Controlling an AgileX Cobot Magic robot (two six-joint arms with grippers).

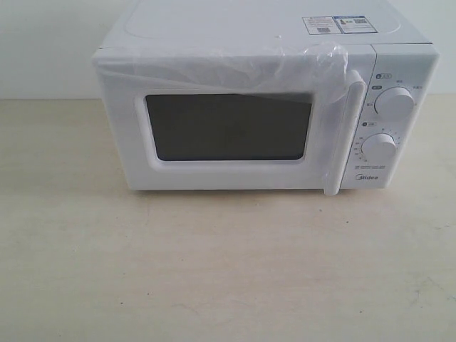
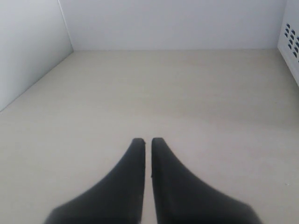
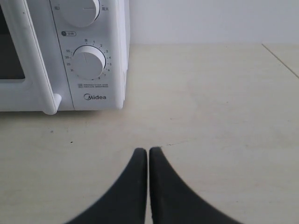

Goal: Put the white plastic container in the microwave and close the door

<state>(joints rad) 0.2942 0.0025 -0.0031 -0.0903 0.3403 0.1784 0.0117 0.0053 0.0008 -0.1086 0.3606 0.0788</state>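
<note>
Microwave (image 1: 263, 43) on the far middle of the pale surface (image 1: 214, 271), white, Midea-branded, label stickers (image 1: 336, 24) on top. Door (image 1: 235, 178) shut flush against the body, its dark window (image 1: 228, 127) giving no sight of the inside. Crinkled clear film (image 1: 299, 64) across its upper edge, vertical bar handle (image 1: 342, 135) along its right side. Two round knobs (image 1: 394, 102) stacked on the panel right of the handle. Whereabouts of the white plastic container: impossible to tell. Left tool (image 2: 145, 142) pressed narrow, nothing between its tips, over bare surface near the microwave's vented side wall. Right tool (image 3: 148, 151) likewise narrow and empty, on the near side of the knob panel, apart from it.
</note>
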